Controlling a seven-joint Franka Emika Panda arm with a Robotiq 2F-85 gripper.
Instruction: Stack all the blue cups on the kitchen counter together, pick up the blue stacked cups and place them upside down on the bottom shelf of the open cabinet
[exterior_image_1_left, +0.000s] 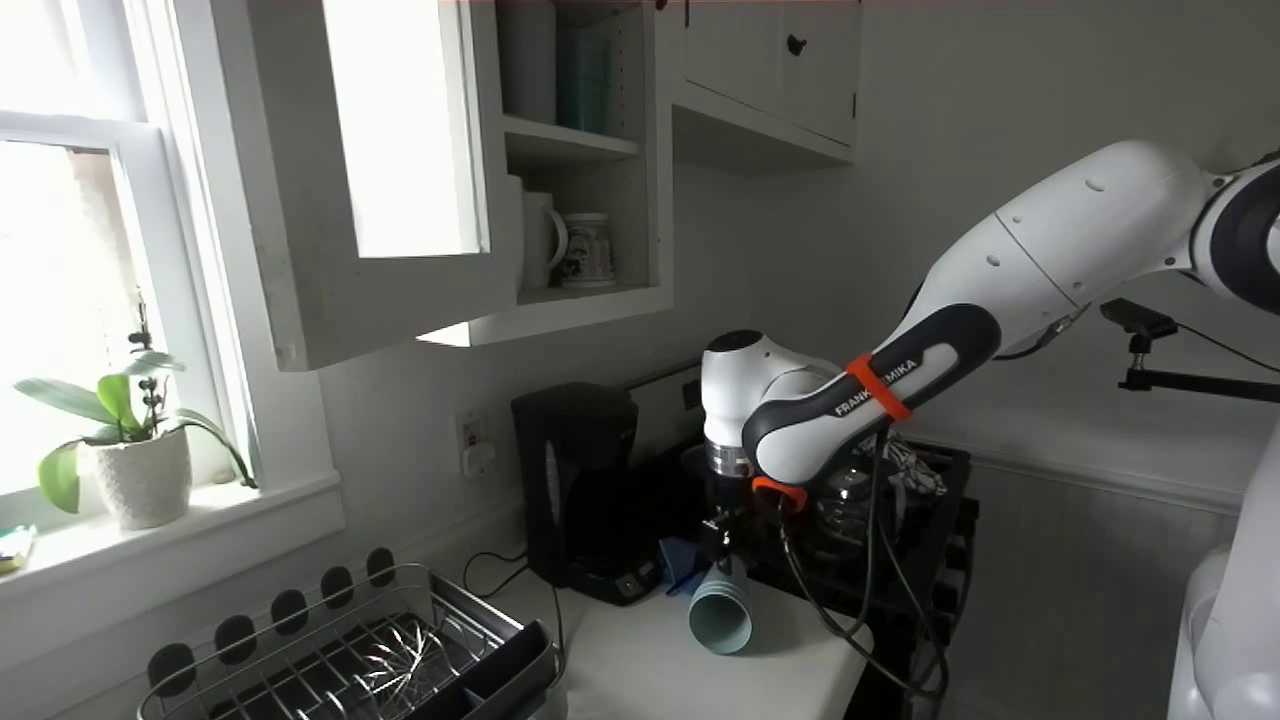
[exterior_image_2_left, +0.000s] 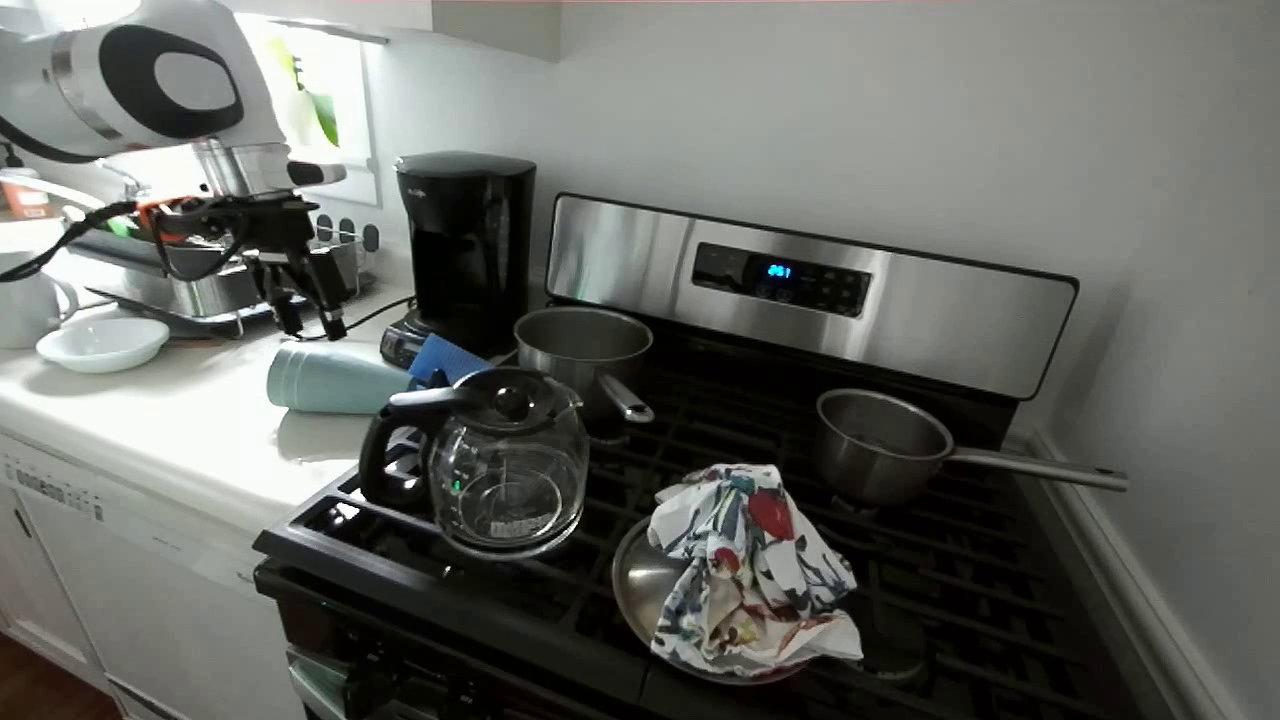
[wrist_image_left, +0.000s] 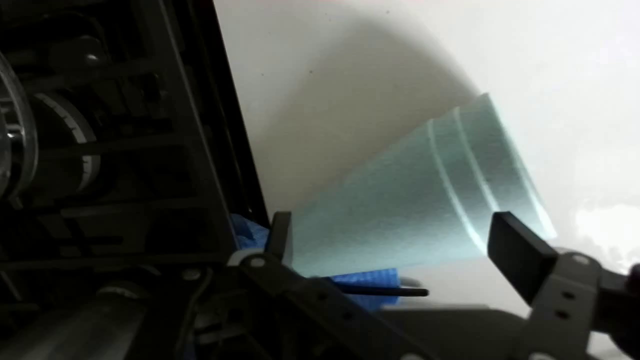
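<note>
On the counter (exterior_image_2_left: 200, 430), left of the stove (exterior_image_2_left: 700, 425), blue cups (exterior_image_2_left: 338, 382) lie sideways, nested, presumably for one carry; gripper (wrist_image_left: 392, 222) above, jaws apart, empty.

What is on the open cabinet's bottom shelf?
The bottom shelf holds a white mug, a patterned mug and a white item cut off by the door. Anything behind the door or the mugs is hidden.

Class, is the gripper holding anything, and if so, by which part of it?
Nothing is held: the gripper is open above the blue stacked cups, lying sideways on the kitchen counter.
</note>
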